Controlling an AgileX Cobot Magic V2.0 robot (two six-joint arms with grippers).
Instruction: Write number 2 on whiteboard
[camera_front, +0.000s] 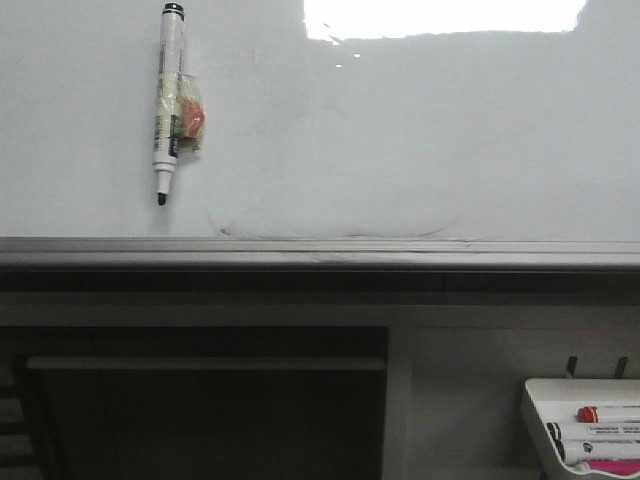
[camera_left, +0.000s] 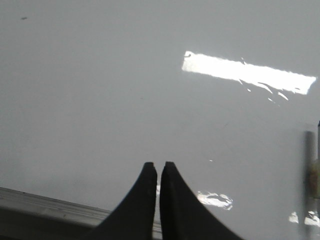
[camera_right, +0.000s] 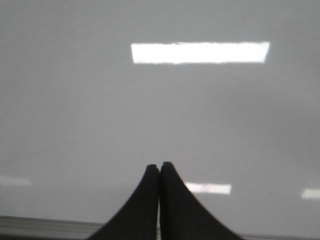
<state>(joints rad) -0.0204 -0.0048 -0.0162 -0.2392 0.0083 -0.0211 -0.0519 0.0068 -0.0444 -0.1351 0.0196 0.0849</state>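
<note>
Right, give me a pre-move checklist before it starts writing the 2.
1. Whiteboard free of a 2: ok, only faint smudges.
2. Marker located: ok, stuck upright on the board, tip down and uncapped.
3. Marker in a claw: not ok, neither holds anything.
4. Left claw open to grasp: not ok, shut.
5. Right claw open: not ok, shut.
6. Arms' distance from the marker: cannot tell.

The white tray (camera_front: 540, 420) in the corner runs off the picture's edge, so its pens (camera_front: 600, 432) are cut short. In the left wrist view a pen (camera_left: 311, 170) at the edge is blurry and half gone.
</note>
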